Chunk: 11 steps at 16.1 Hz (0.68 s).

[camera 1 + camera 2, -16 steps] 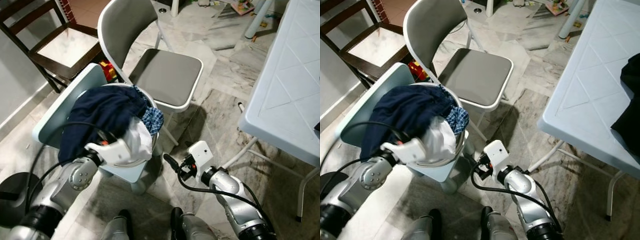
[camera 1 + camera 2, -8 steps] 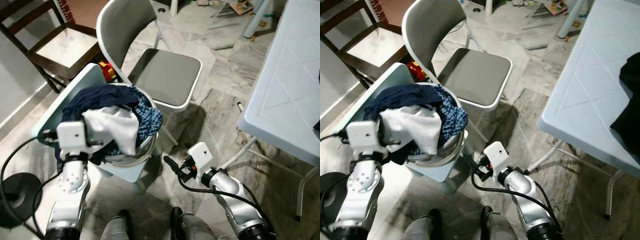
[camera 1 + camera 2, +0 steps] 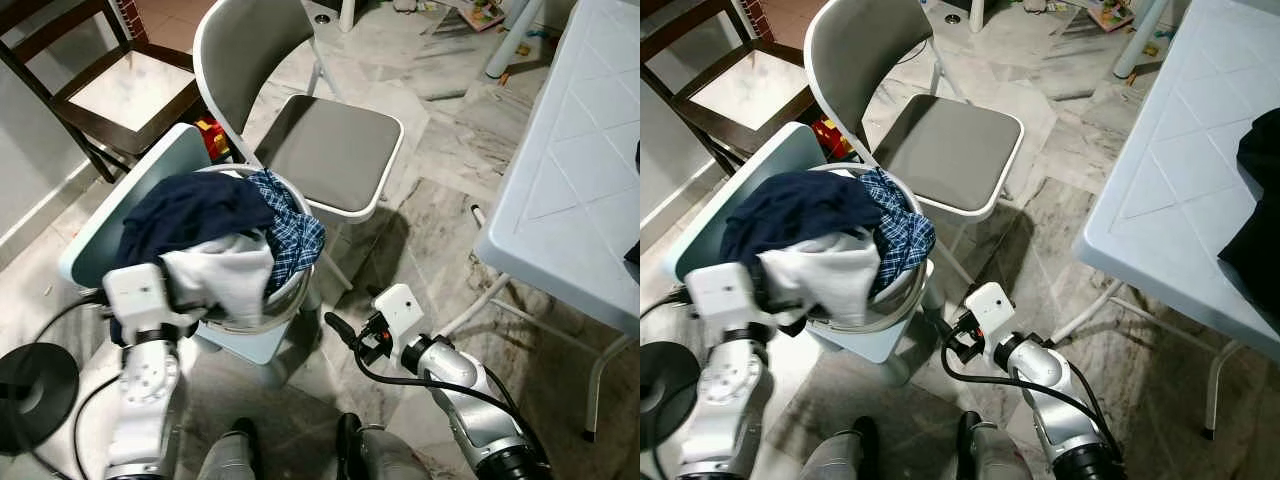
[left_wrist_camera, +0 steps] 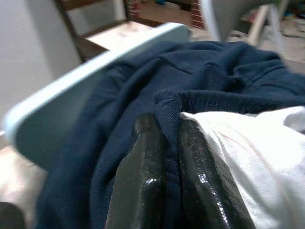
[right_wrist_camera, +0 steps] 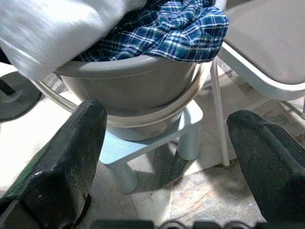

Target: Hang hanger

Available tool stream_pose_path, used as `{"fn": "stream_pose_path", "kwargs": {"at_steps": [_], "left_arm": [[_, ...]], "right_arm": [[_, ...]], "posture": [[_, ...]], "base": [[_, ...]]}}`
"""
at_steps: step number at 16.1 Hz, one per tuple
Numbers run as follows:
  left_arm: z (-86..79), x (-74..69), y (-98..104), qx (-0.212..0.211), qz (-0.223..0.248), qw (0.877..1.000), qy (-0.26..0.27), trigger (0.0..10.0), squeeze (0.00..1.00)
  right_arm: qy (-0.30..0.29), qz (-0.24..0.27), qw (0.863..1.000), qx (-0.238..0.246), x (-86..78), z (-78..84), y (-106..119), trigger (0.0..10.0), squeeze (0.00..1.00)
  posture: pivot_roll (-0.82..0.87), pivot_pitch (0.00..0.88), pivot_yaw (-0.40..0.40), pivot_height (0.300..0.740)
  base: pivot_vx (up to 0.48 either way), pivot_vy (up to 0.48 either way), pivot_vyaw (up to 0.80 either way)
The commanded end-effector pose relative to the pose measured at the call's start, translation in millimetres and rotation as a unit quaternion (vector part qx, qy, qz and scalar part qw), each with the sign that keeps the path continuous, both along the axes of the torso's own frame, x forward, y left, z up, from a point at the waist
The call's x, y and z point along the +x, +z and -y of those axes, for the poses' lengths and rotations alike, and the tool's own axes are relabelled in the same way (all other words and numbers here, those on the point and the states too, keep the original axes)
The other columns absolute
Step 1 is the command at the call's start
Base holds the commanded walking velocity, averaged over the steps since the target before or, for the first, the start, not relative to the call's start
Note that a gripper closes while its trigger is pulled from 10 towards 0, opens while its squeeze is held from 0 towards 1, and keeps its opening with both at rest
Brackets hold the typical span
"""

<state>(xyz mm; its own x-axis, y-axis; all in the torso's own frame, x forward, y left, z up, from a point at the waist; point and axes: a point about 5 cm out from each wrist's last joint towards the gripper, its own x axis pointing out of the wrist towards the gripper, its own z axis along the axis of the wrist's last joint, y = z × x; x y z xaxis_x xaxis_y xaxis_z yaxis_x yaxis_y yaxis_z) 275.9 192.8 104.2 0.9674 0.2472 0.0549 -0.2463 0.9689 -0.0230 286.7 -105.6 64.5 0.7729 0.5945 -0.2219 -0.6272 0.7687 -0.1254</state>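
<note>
left gripper [image 4: 164, 143] pinching navy garment [image 3: 190, 212]

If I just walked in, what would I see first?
Most likely the grey basin piled with clothes, standing on a pale blue plastic chair right before the robot: a navy garment, a white one and a blue checked cloth. The left gripper is shut on the navy garment's edge, while the right gripper hangs open low beside the basin. Behind stands a grey folding chair.
</note>
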Motion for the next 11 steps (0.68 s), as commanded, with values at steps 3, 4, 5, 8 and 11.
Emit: {"fn": "stream_pose_path", "kwargs": {"at_steps": [3,4,5,8,11], "left_arm": [[2.8,-3.7,4.4,0.08,0.013,0.996,-0.021,10.0,1.0],[4.6,-3.7,6.6,0.1,0.019,0.994,-0.029,10.0,1.0],[7.3,-4.8,10.5,0.137,0.028,0.989,-0.037,10.0,1.0],[8.8,-10.9,18.3,0.207,0.054,0.976,-0.043,10.0,1.0],[12.5,-20.8,18.7,0.235,0.061,0.968,-0.06,10.0,0.0]], "right_arm": [[0.001,-0.011,1.0,-0.006,-4.0,0.9,-6.6,10.0,0.0],[0.001,-0.011,1.0,-0.006,-4.0,1.0,-6.7,10.0,0.0],[0.0,-0.012,1.0,-0.006,-3.9,1.4,-6.7,10.0,0.0],[-0.001,-0.012,1.0,-0.005,-3.3,1.2,-6.7,10.0,0.0],[0.0,-0.013,1.0,-0.006,-3.4,1.0,-7.3,10.0,0.0]], "posture": [[0.04,0.295,-0.043,0.74],[0.04,0.295,-0.043,0.74],[0.04,0.296,-0.042,0.74],[0.04,0.298,-0.041,0.74],[0.04,0.3,-0.041,0.74]], "base": [[0.0,0.0,0.0],[0.0,0.0,0.0],[0.0,0.0,0.0],[0.0,0.0,0.0],[0.0,0.0,0.0]]}}
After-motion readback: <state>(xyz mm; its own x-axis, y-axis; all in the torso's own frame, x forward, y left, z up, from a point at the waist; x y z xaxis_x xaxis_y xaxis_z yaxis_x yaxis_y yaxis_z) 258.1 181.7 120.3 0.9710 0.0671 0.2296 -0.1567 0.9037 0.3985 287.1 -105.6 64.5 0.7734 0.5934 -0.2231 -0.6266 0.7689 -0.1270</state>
